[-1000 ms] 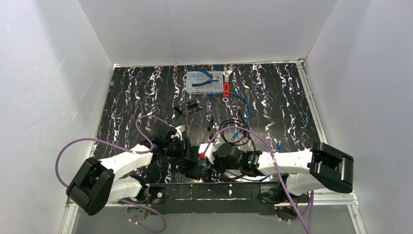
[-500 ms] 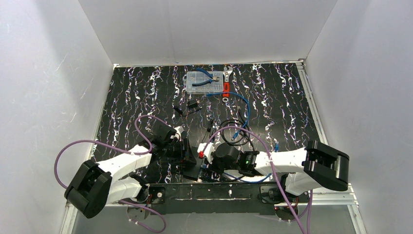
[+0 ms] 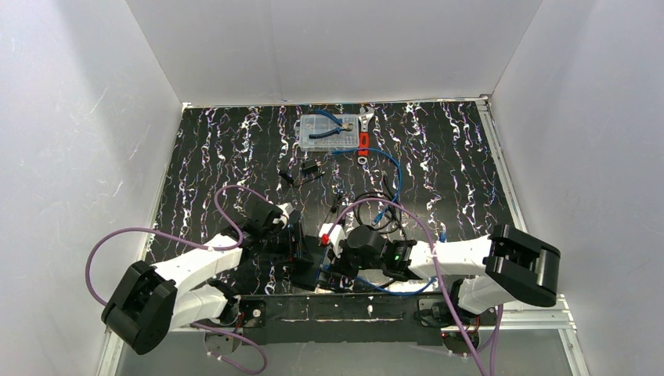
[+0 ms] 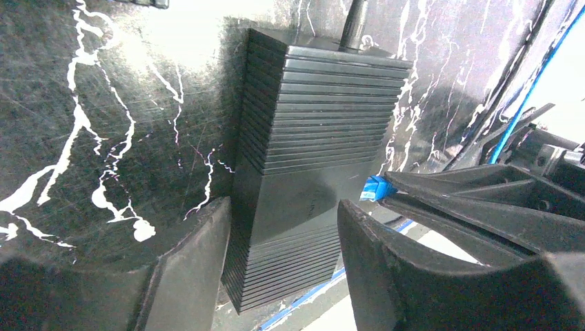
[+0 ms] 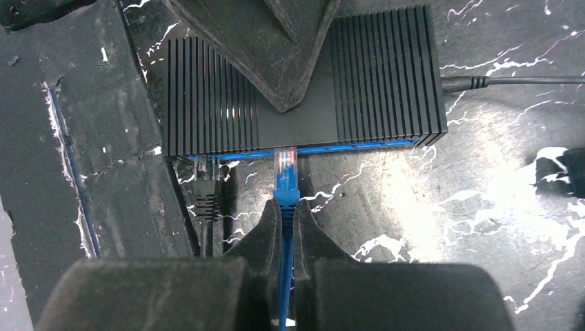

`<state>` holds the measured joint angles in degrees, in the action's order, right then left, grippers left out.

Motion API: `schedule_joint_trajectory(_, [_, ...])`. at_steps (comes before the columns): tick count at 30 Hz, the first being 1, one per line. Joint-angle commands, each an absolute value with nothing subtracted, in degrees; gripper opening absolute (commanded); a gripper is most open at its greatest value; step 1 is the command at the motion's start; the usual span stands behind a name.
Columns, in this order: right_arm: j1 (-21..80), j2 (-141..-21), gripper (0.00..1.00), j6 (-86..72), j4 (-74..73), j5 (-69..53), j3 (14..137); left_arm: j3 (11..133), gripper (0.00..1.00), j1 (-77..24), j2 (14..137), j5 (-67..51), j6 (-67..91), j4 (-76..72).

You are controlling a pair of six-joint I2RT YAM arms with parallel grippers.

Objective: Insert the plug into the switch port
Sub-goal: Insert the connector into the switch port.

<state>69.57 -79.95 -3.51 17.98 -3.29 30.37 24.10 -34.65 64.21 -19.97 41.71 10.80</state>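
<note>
The switch is a ribbed matte-black box (image 4: 310, 138), also seen in the right wrist view (image 5: 386, 69). My left gripper (image 4: 283, 205) is part open around it, one finger by each broad face. Its upper finger (image 5: 276, 62) lies over the box top. My right gripper (image 5: 285, 210) is shut on the blue cable just behind the clear plug (image 5: 285, 165). The plug tip touches the blue-lit port row (image 5: 345, 146) on the box edge. In the top view both grippers meet near the table's front edge, left (image 3: 300, 247) and right (image 3: 325, 252).
A black plug (image 5: 207, 186) sits in a port left of the blue one. A black power lead (image 5: 510, 81) leaves the box's far end. A clear parts box (image 3: 329, 131), a red-handled wrench (image 3: 363, 141) and coiled black cables (image 3: 384, 211) lie farther back.
My right gripper has moved left and slightly away from the bases, bringing the plug up to the box edge. The left gripper has shifted a little with the box.
</note>
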Motion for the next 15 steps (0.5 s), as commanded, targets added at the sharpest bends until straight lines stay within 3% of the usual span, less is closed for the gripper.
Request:
schedule_joint_trajectory(1, [69.21,-81.67,0.01,-7.47,22.30,-5.49,34.22,22.71,0.56,-34.90,63.38,-18.09,40.71,13.91])
schedule_joint_trajectory(15, [69.18,-85.54,0.01,-11.49,27.20,-4.43,35.21,21.56,0.52,-34.89,62.99,-19.38,41.64,12.79])
